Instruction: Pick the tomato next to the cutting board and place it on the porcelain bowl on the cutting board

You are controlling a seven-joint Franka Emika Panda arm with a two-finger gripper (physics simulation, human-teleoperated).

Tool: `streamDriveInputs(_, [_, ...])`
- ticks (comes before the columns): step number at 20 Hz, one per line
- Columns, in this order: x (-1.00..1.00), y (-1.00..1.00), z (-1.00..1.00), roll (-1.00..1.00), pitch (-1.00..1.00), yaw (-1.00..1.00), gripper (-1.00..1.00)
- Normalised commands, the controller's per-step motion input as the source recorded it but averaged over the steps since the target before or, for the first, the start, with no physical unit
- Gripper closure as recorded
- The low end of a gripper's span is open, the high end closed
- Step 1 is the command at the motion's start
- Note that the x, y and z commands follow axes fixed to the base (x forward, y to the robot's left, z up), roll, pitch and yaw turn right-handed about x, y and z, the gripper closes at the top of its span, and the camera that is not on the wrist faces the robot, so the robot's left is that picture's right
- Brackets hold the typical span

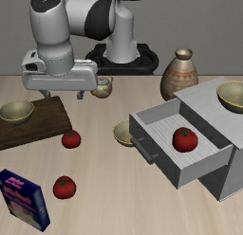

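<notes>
The tomato lies on the tabletop just off the board's near right corner; we cannot tell whether it touches the edge. That closeness, we judge, is what marks it as ours, since a second tomato sits farther forward near a blue box and a third tomato rests inside the open drawer on the exterior view's right. The board is a dark slab at the exterior view's left, and the bowl stands upright on its left part and looks empty, so it seems ready to take the fruit. A small bowl sits on the tabletop between the board and the drawer, clear of the path we expect. The hand hangs above the tabletop beyond the board's right end, on the robot's side of the tomato and a little toward the exterior view's left, well apart from it. It has no hold of the tomato, and we cannot tell how far open it is. We judge the grasp not yet begun: the hand would need to come forward and down over the tomato. The board's edge leaves little room on that side, and a round fruit may roll if nudged.
</notes>
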Motion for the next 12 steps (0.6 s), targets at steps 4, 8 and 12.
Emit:
streamDriveInputs(4, [0.0,0.0,-1.0,0.0,0.0,0.0,-1.0])
streamDriveInputs(8, [0.0,0.0,-1.0,0.0,0.0,0.0,-1.0])
streamDriveInputs(12, [-0.25,0.25,-0.5,0.0,0.0,0.0,-1.0])
